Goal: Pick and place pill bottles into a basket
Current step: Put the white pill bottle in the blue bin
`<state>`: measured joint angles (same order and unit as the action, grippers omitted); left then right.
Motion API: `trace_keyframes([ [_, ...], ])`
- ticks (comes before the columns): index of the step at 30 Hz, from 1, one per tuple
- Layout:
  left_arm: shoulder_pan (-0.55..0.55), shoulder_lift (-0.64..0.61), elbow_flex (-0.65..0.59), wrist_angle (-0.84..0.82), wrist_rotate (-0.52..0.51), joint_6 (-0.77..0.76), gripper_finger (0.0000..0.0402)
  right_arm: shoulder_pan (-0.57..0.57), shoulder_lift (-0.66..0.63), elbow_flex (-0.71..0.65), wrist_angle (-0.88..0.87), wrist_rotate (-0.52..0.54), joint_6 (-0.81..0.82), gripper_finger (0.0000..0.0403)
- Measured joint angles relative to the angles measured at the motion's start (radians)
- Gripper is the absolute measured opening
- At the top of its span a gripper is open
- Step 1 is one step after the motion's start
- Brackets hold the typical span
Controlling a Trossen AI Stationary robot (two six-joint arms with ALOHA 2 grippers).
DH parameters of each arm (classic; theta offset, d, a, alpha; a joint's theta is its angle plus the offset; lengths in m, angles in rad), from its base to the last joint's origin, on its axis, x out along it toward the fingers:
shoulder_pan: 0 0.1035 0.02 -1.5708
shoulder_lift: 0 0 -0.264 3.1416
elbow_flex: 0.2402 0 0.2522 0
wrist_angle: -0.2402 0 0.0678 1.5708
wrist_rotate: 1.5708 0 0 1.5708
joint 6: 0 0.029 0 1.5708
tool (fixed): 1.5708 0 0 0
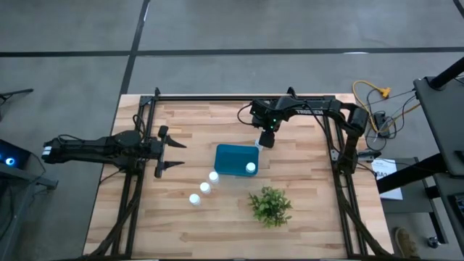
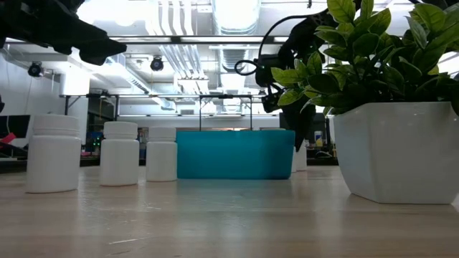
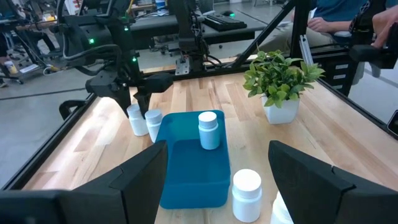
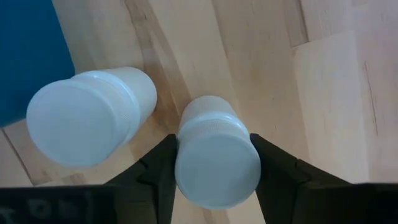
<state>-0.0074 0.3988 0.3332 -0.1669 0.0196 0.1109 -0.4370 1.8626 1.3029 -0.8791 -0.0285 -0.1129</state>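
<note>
The teal basket sits mid-table with one white pill bottle standing in it. Three bottles stand in a slanting row on the table near the basket's near left corner. Two more bottles stand by the basket's far right corner. My right gripper is down over these two and shut on one of them. My left gripper is open and empty, left of the basket. My right gripper pinches the bottle's round white cap between its two fingers, one on each side of the cap. The fingers come from above, pointing down. The bottle is upright; its bottom looks to be on the table beside the other bottle.
A green plant in a white pot stands near the front, right of the bottle row. Black frame rails run along the table's far edge and sides. Bare wood lies at the near left. A person's hands show beyond the table.
</note>
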Motion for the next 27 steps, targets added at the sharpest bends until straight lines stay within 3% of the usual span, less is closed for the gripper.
trace_keyframes([
  [9, 0.000, 0.000, 0.000, 0.000, 0.000, 0.000, 0.0261, -0.001, -0.003, 0.033, -0.017, 0.030, -0.025, 0.0152],
  [13, 0.000, 0.000, 0.000, 0.000, 0.000, 0.000, 0.0261, -0.001, -0.003, 0.091, -0.073, 0.083, -0.048, 0.0152],
  [27, 0.000, 0.000, 0.000, -0.001, 0.000, 0.000, 0.0261, -0.002, -0.010, 0.346, -0.225, 0.083, -0.050, 0.0152],
])
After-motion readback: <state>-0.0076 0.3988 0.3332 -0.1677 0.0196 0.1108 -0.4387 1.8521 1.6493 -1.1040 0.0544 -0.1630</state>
